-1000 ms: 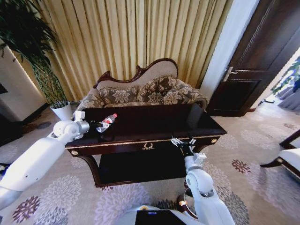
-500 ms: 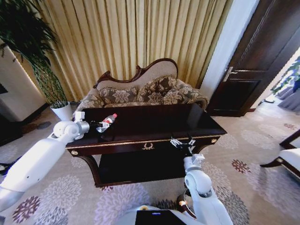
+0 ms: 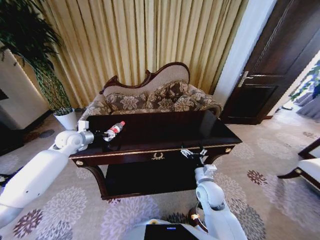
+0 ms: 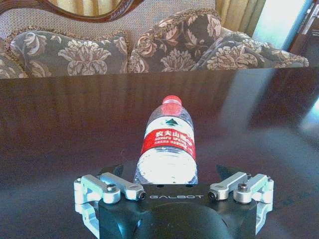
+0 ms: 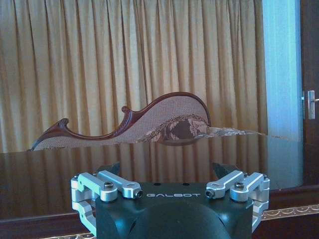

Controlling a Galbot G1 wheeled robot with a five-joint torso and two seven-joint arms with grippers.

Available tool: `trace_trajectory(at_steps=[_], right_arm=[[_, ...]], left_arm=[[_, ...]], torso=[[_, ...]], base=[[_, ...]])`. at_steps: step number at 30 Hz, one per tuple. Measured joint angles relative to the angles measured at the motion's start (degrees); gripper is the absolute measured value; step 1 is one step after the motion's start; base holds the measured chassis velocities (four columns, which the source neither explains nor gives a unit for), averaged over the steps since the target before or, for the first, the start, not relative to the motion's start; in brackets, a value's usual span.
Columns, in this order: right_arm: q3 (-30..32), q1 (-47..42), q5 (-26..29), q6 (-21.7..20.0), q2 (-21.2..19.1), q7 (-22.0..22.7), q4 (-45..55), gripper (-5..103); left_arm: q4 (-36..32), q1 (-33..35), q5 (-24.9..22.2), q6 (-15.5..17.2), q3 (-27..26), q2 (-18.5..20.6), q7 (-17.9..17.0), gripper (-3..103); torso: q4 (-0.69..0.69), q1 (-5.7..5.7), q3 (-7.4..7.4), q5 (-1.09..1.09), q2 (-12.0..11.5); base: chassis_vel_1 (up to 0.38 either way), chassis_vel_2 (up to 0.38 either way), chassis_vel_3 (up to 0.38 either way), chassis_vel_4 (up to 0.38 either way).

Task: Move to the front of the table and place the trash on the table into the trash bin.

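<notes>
A clear plastic bottle (image 3: 114,129) with a red cap and a white-red label lies on its side near the left end of the dark glossy table (image 3: 170,127). My left gripper (image 3: 101,134) is open at the bottle's base. In the left wrist view the bottle (image 4: 168,144) lies on the table (image 4: 60,124) with its base between the spread fingers of the left gripper (image 4: 169,172) and its cap pointing toward the sofa. My right gripper (image 3: 192,152) is open and empty at the table's front edge. A shiny rim, probably the trash bin (image 3: 193,217), shows beside my right arm on the floor.
A patterned sofa (image 3: 155,97) stands right behind the table, with curtains behind it. A potted plant (image 3: 35,60) is at the left, a dark door (image 3: 280,65) at the right, and a chair (image 3: 306,167) at the right edge. The right wrist view looks across the table top (image 5: 50,174).
The left arm has shifted slightly, with its gripper still at the bottle's base. The right gripper has drifted a little to the left along the table's front edge.
</notes>
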Motion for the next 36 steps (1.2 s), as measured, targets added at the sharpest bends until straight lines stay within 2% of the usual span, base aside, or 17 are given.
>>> trace_trajectory(at_steps=[5, 7, 9, 10, 11, 15, 19, 21, 25, 28, 30, 31, 32, 33, 36], right_arm=[[-0.1, 0.0, 0.1, 0.2, 0.1, 0.0, -0.1, 100], [-0.2, 0.0, 0.3, 0.4, 0.1, 0.0, -0.1, 100], [-0.2, 0.0, 0.3, 0.4, 0.1, 0.0, -0.1, 100], [-0.2, 0.0, 0.4, 0.6, 0.1, 0.0, -0.2, 100], [-0.2, 0.0, 0.4, 0.6, 0.1, 0.0, -0.2, 100], [-0.3, 1.0, 0.5, 0.6, 0.1, 0.0, -0.5, 100], [-0.3, 1.2, 0.6, 0.6, 0.1, 0.0, -0.7, 100], [-0.1, 1.1, 0.6, 1.0, 0.3, 0.0, -1.0, 100], [0.1, 1.0, 0.7, 1.2, 0.3, 0.0, -1.1, 100], [0.1, 1.0, 1.1, 1.3, 0.3, 0.0, -1.2, 100], [0.1, 1.1, 1.6, 1.3, 0.2, 0.0, -1.0, 100], [0.1, 1.3, 1.8, 1.3, 0.0, 0.0, -0.8, 100], [0.1, 1.3, 1.8, 1.3, 0.0, 0.0, -0.8, 100], [0.1, 1.6, 1.9, 1.3, -0.1, 0.0, -0.8, 100], [0.0, 1.9, 2.0, 1.2, -0.4, 0.0, -0.7, 100]], left_arm=[[0.0, 0.1, 0.0, 0.0, 0.0, 0.0, 0.0, 103], [0.0, 0.1, 0.0, 0.0, 0.1, 0.0, 0.0, 90], [0.0, 0.1, 0.0, 0.0, 0.2, 0.0, 0.0, 90], [0.1, 0.1, 0.0, 0.0, 0.2, 0.0, 0.0, 74], [0.1, 0.1, 0.0, 0.0, 0.2, 0.0, 0.0, 74], [0.0, -0.1, -0.2, 0.0, 0.2, 0.7, 0.9, 53], [0.0, -0.4, -0.2, 0.0, 0.2, 0.9, 1.3, 48], [0.0, -0.5, -0.2, 0.0, 0.3, 0.9, 1.5, 41], [-0.2, -0.4, 0.0, 0.0, 0.3, 0.6, 1.5, 36], [-1.2, 0.0, 1.7, 0.0, 0.0, 0.3, 1.2, 36], [-2.4, 0.5, 5.0, -0.3, -0.9, 0.0, 2.0, 36], [-3.4, 0.9, 6.8, -2.0, -1.3, -0.1, 2.5, 36], [-3.4, 0.9, 6.8, -2.0, -1.3, -0.1, 2.5, 36], [-4.0, 1.4, 9.3, -5.4, -1.6, -0.1, 3.3, 36], [-4.3, 3.1, 22.0, -17.7, -2.8, -0.7, 6.8, 36]], torso=[[0.0, 0.0, 0.0, 0.0, 0.0], [0.0, 0.0, 0.0, 0.0, 0.0], [0.0, 0.0, 0.0, 0.0, 0.0], [0.0, 0.0, 0.0, 0.0, 0.0], [0.0, 0.0, 0.0, 0.0, 0.0], [0.01, 0.0, 0.0, 0.0, 0.0], [0.0, 0.0, 0.0, 0.0, 0.0], [0.0, 0.0, 0.0, 0.0, 0.0], [0.0, 0.0, 0.0, 0.0, 0.0], [0.0, 0.0, 0.0, -0.01, 0.0], [0.0, 0.0, 0.0, 0.0, 0.0], [0.0, 0.0, 0.0, 0.0, 0.0], [0.0, 0.0, 0.0, 0.0, 0.0], [-0.01, 0.0, 0.0, 0.01, 0.0], [0.0, 0.0, 0.0, 0.01, 0.0]], base=[[0.0, 0.0, 0.0, 0.0], [0.0, 0.0, 0.0, 0.0], [0.0, 0.0, 0.0, 0.0], [0.0, 0.0, 0.0, 0.0], [0.0, 0.0, 0.0, 0.0], [0.0, 0.0, 0.0, 0.0], [0.0, 0.0, 0.0, 0.0], [0.0, 0.0, 0.0, 0.0], [0.0, 0.0, 0.0, 0.0], [0.0, 0.0, 0.0, 0.0], [0.0, 0.0, 0.0, 0.0], [0.0, 0.0, 0.0, 0.0], [0.0, 0.0, 0.0, 0.0], [0.0, 0.0, 0.0, 0.0], [0.0, 0.0, 0.0, 0.0]])
